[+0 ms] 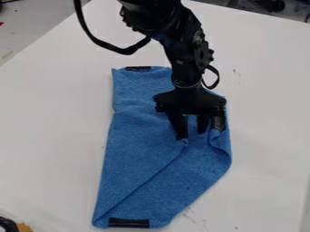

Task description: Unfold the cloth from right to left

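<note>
"2 fingers [181,128] on the gripper [192,128]: state?" asks the trainee.

"Spread apart, at a moderate gap," replies the instructor. "Both point downward over the cloth [135,145], whose blue fabric shows between them. Whether the tips touch it, the camera view cannot confirm."

"Cloth position?"

"Beneath the gripper, lying lengthwise on the white table [51,118]. A diagonal fold edge runs from the lower left corner up toward the fingers. The lower right side slants, and the fabric is rucked at right, beside the fingers."

"Markings?"

"3 dark strips: the upper strip [138,68] at the far edge, the lower strip [128,222] at the near edge, the side strip [218,123] at right, just beside the fingers."

"Outer components?"

"The black arm [187,63] descends from the top edge. A black cable [112,47] loops at its left. 1 dark and yellow object [23,227] sits at the lower left corner, partly cut off."
</note>
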Controlling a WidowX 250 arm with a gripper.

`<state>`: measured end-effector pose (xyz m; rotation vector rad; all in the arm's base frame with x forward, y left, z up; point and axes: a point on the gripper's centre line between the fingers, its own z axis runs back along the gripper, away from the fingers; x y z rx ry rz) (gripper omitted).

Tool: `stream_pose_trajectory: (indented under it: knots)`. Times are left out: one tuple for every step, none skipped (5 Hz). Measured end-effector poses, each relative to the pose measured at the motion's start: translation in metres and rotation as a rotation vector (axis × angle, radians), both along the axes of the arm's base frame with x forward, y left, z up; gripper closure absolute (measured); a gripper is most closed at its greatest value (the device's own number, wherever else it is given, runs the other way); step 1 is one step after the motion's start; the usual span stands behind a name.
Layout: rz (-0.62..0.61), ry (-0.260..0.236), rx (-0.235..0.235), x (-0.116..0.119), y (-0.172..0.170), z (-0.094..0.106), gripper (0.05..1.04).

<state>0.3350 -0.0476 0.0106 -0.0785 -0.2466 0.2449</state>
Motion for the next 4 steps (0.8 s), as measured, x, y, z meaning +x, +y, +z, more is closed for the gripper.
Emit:
stream_pose_trajectory:
  knots:
    - [-0.001,0.002,-0.004,0.0005,-0.0003,-0.0009,0.149]
    - [0.022,0.004,-0.006,0.0005,0.0035,-0.0012,0.434]
    - [0.044,0.009,-0.015,0.0002,0.0085,-0.0016,0.735]
    - [0.043,0.011,-0.02,-0.0005,0.0095,-0.0017,0.925]
